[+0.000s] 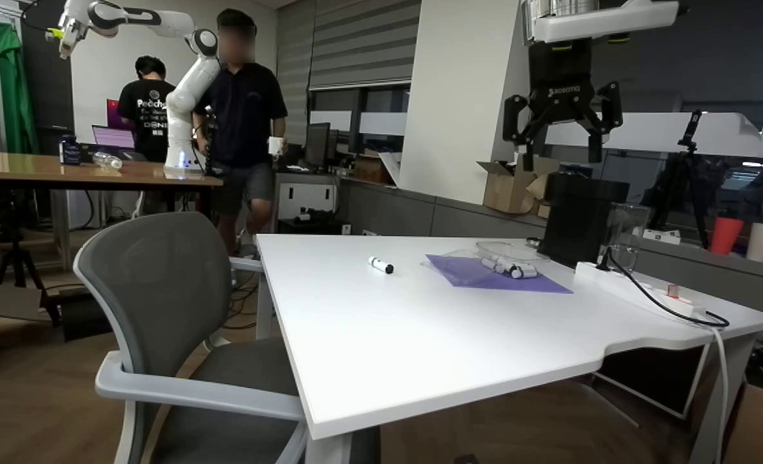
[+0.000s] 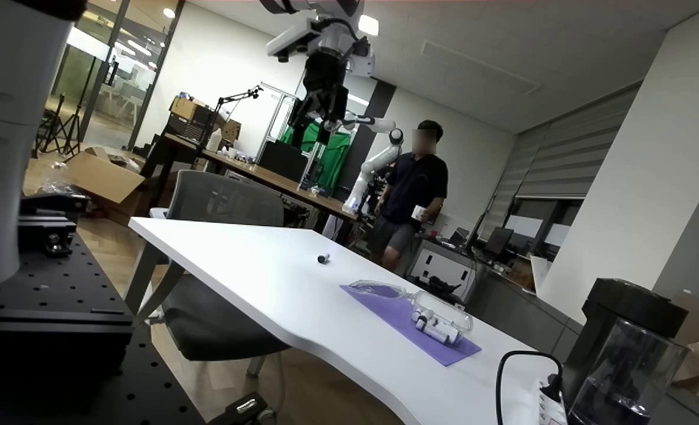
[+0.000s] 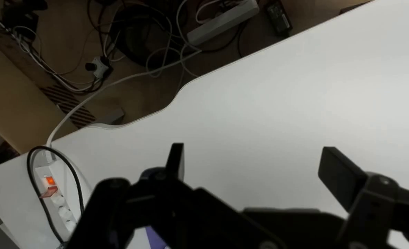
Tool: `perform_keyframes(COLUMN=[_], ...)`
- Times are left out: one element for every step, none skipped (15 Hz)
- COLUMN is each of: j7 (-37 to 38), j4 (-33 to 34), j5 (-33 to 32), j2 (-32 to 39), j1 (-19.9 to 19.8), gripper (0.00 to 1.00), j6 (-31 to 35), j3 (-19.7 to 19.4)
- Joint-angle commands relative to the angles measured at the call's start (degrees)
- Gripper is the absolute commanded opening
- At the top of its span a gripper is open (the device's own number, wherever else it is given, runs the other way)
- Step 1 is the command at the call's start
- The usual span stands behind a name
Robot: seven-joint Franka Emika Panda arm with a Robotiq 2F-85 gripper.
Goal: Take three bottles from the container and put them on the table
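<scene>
A small white bottle with dark parts (image 1: 381, 265) lies alone on the white table (image 1: 420, 335); it also shows in an exterior view (image 2: 323, 258). Several more pale bottles (image 1: 513, 268) (image 2: 438, 330) lie close together at a clear plastic container (image 1: 510, 249) (image 2: 453, 313) on a purple sheet (image 1: 462, 274) (image 2: 385, 319). I cannot tell exactly which lie inside it. My gripper (image 1: 562, 153) (image 2: 311, 136) (image 3: 254, 159) is open and empty, high above the table. In the wrist view only bare table (image 3: 253, 121) shows between its fingers, with a corner of the purple sheet (image 3: 155, 238).
A clear plastic piece (image 2: 379, 288) lies by the container. A black appliance with a clear tank (image 1: 578, 216) and a white power strip (image 1: 639, 293) with a looping black cable stand at the table's end. A grey chair (image 1: 156, 283) stands alongside. A person (image 1: 246, 116) is behind.
</scene>
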Motion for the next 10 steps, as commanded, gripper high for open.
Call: perform_keyframes(j7=[-2.2, -5.6, -10.6, -14.8, -20.3, -23.9, -28.2, -32.1, -35.7, -38.2], j4=[1.5, 2.2, 3.1, 4.2, 6.3, 8.5, 11.7, 14.6, 18.2, 21.9], j5=[-3.2, -3.2, -2.8, -2.2, -1.1, -0.8, -0.3, 0.7, 1.9, 3.0], j2=[1.7, 2.4, 3.4, 4.5, 6.6, 8.4, 11.1, 13.4, 16.0, 18.7], j1=[0.2, 0.2, 0.2, 0.1, -0.1, -0.4, -0.9, -0.9, -1.2, -1.6], gripper=[1.0, 1.0, 1.0, 1.0, 1.0, 1.0, 1.0, 1.0, 1.0, 1.0], j6=[3.1, 4.6, 6.7, 8.3, 9.2, 9.5, 9.3, 8.6, 7.5, 6.1], j3=[-3.3, -5.0, -7.3, -9.2, -11.6, -13.4, -15.5, -17.2, -18.7, -19.9])
